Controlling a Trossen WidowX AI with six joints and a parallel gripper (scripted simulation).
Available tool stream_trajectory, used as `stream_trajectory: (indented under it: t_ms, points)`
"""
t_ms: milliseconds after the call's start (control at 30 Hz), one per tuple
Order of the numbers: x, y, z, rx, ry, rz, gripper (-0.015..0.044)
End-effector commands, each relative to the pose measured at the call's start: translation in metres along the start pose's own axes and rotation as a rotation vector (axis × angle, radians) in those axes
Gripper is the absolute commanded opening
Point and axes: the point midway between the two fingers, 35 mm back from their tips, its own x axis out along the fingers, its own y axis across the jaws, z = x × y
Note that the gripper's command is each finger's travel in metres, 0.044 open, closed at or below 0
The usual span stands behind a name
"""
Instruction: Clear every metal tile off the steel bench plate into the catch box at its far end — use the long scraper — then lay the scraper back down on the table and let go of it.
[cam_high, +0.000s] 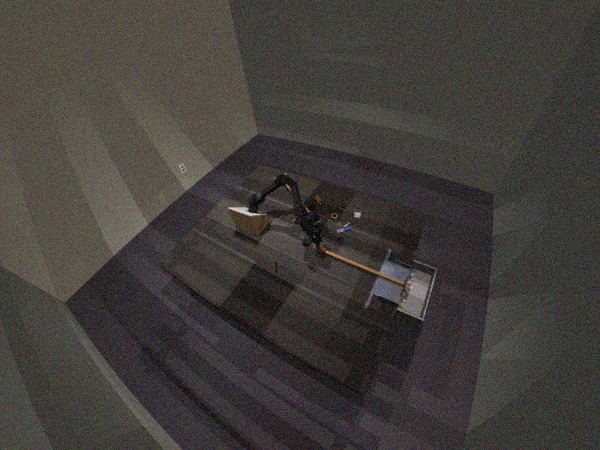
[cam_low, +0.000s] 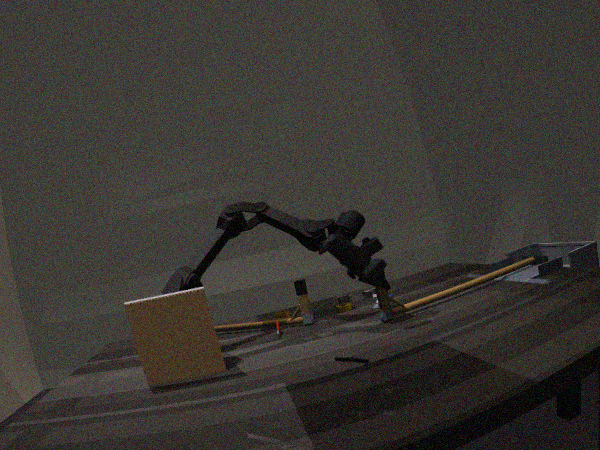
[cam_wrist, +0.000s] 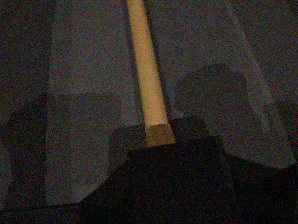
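Observation:
My gripper (cam_high: 321, 248) (cam_low: 387, 311) is shut on the near end of the long scraper's wooden handle (cam_high: 365, 267) (cam_low: 465, 287) (cam_wrist: 150, 80), low over the table. The handle slopes out over the steel bench plate (cam_high: 384, 286) (cam_low: 522, 274). Its far end reaches the border between the plate and the catch box (cam_high: 430, 295) (cam_low: 582, 254); the blade is too dim to make out clearly. Small light and dark specks, apparently metal tiles (cam_high: 410, 276), show along that border. I cannot tell which lie on the plate and which in the box. The near part of the plate shows no tiles.
A brown block (cam_high: 248, 223) (cam_low: 177, 340) with a white top stands by the arm's base. A yellow ring (cam_high: 334, 216), a blue item (cam_high: 347, 229) and a white piece (cam_high: 357, 214) lie beyond the gripper. A dark bar (cam_low: 351, 359) lies on the table's near side.

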Motion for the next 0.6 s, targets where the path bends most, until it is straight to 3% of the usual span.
stream_trajectory:
  t_ms: [0,567]
  points:
    - [0.0,0.0,0.002,-0.001,-0.005,0.0,0.0]
    - [-0.014,-0.002,-0.012,-0.001,-0.006,-0.001,0.0]
